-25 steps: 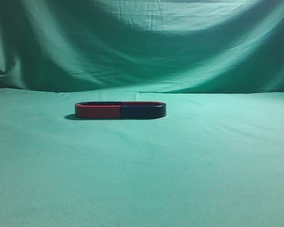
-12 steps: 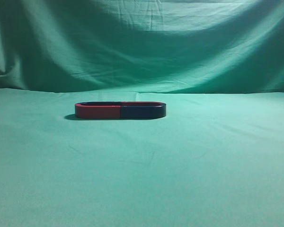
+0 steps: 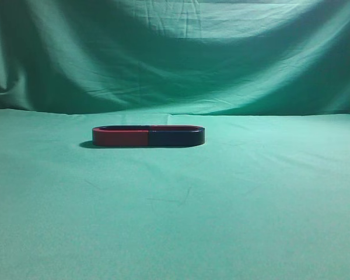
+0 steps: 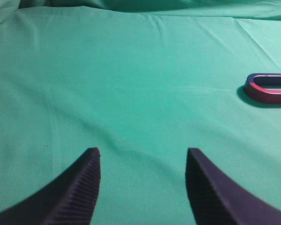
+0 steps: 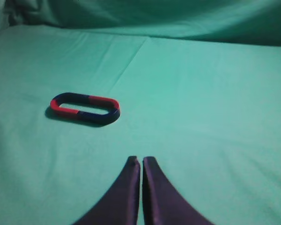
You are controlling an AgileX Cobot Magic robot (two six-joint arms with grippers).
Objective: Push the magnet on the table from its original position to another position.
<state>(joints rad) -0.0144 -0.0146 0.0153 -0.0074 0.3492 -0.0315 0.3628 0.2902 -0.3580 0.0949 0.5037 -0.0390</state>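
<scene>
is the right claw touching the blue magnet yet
Apart. In the right wrist view the shut right claw sits well short of the magnet, with bare green table cloth showing between them.

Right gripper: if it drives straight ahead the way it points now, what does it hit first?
Probably nothing but bare table. The right gripper, shut, points past the right end of the joined magnets; the magnet lies left of that line. Depth is hard to judge here.

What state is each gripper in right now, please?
Left gripper: open, holding nothing, above the table.
Right gripper: closed, empty, short of the joined magnets.
</scene>
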